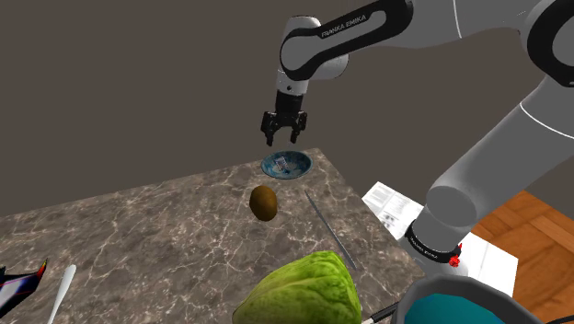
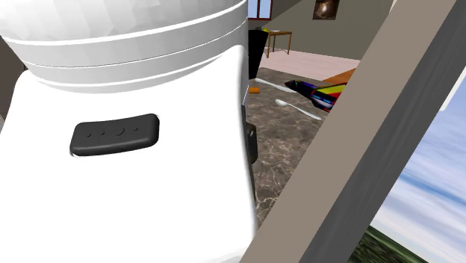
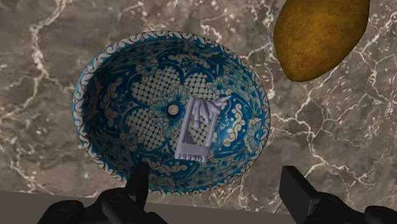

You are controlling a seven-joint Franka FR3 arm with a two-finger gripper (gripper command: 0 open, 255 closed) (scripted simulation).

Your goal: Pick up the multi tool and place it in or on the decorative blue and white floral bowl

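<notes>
A blue and white floral bowl [image 3: 121,102] stands on the marble counter, near its far edge in the shoulder view [image 1: 286,166]. A small pale grey multi tool [image 3: 199,127] lies inside the bowl, off its centre; in the shoulder view the multi tool [image 1: 286,164] is a light speck in the bowl. My black gripper [image 1: 284,134] hangs above the bowl, a clear gap below it. In the wrist view the gripper [image 3: 218,184] is open, its fingers [image 3: 139,184] apart with nothing between them.
A brown oval fruit [image 1: 264,202] lies on the counter close to the bowl, [image 3: 320,37] in the wrist view. A green lettuce-like head [image 1: 304,290], a thin grey rod [image 1: 328,228], a white spoon [image 1: 61,293] and papers [image 1: 394,204] lie nearer. The arm's white body [image 2: 127,134] blocks the second exterior view.
</notes>
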